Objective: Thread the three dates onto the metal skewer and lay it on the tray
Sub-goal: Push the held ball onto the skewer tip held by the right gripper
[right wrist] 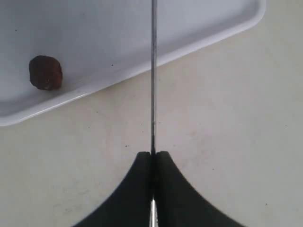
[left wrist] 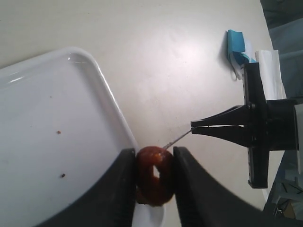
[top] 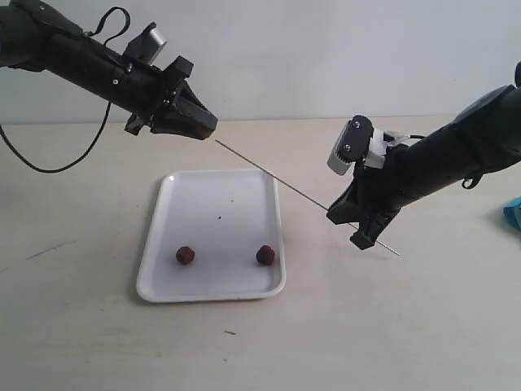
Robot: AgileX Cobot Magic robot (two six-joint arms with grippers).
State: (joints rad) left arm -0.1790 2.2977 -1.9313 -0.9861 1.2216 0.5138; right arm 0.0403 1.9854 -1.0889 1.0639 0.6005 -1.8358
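1. One date [left wrist: 154,177], seen from the left wrist, is hidden in the exterior view inside the left gripper [top: 207,125].
2. The metal skewer [top: 277,177] has its tip lost at that date's surface.
3. A blue object [top: 513,217] is cut off at 3 o'clock in the exterior view and cannot be identified.

l arm [top: 89,53] raised, l pincer [left wrist: 154,152] clamped on date [left wrist: 152,182], r arm [top: 456,155] low, r pincer [right wrist: 152,157] nipping skewer [right wrist: 153,71]

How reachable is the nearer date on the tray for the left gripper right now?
Probably not yet: the left gripper is shut on the third date at the skewer tip, so its jaws are full. Nothing else stands between it and the tray date.
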